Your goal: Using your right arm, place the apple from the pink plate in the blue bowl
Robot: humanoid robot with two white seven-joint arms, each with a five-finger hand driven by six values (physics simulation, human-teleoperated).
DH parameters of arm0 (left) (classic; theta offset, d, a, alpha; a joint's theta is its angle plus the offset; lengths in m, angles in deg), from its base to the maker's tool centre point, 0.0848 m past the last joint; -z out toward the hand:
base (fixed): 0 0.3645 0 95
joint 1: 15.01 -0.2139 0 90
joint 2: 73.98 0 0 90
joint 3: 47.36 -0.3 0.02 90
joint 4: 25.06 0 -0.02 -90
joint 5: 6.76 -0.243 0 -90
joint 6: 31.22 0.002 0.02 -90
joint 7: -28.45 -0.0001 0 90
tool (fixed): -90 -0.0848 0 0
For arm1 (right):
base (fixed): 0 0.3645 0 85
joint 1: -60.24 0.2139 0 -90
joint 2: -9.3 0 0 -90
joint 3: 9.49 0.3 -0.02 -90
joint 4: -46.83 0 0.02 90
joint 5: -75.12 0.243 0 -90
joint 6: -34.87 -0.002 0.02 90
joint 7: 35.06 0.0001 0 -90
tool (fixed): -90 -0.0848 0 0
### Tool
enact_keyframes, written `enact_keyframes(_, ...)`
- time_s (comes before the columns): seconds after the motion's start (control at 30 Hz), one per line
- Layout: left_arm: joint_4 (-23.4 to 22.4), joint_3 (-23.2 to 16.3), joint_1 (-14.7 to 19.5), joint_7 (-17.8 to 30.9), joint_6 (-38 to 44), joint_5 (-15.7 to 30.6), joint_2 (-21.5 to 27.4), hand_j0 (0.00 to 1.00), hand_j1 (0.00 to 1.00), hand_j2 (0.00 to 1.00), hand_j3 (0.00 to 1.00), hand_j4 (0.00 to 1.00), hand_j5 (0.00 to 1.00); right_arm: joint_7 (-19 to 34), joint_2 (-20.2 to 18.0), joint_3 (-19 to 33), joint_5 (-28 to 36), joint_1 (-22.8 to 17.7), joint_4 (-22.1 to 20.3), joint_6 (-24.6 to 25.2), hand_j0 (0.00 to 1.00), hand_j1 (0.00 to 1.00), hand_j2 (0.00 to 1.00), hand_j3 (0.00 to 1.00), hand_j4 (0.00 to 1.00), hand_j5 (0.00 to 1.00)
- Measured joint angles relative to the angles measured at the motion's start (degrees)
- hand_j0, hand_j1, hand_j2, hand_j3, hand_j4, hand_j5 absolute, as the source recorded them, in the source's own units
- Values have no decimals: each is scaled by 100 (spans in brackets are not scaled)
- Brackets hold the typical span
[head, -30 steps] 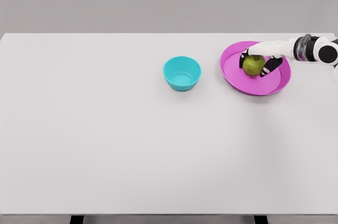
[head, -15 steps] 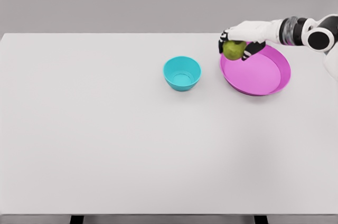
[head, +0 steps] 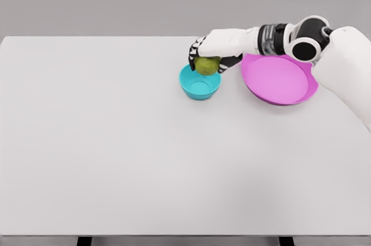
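Right hand (head: 210, 53) grips green apple (head: 207, 65) directly over blue bowl (head: 200, 86). Pink plate (head: 278, 79) on white worktop (head: 116, 153), just right of bowl.

The worktop (head: 145, 153) is white, smooth and matt. The blue bowl (head: 199, 83) and pink plate (head: 278, 80) look like smooth plastic. The green apple (head: 206, 65) has dull skin. The right hand (head: 210, 54) has a hard white shell and dark fingers (head: 193, 55).
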Motion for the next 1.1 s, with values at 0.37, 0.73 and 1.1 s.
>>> enact_keyframes(0.37, 0, 0, 0, 0, 0, 0, 0, 100, 100, 100, 100, 100, 100, 2, 89, -128, 13, 18, 58, 62, 100, 100, 100, 100, 100, 100)
enact_keyframes(0.73, -1, 0, 0, 0, 0, 0, 0, 100, 100, 100, 100, 100, 100, 4, -510, 1241, 60, -579, -227, -122, 100, 100, 100, 100, 100, 100)
enact_keyframes(1.1, 1, 0, 0, 0, 0, -1, 0, 100, 100, 100, 100, 100, 100, 4, -1162, 4890, 371, -3050, -685, -190, 100, 100, 100, 100, 100, 100)
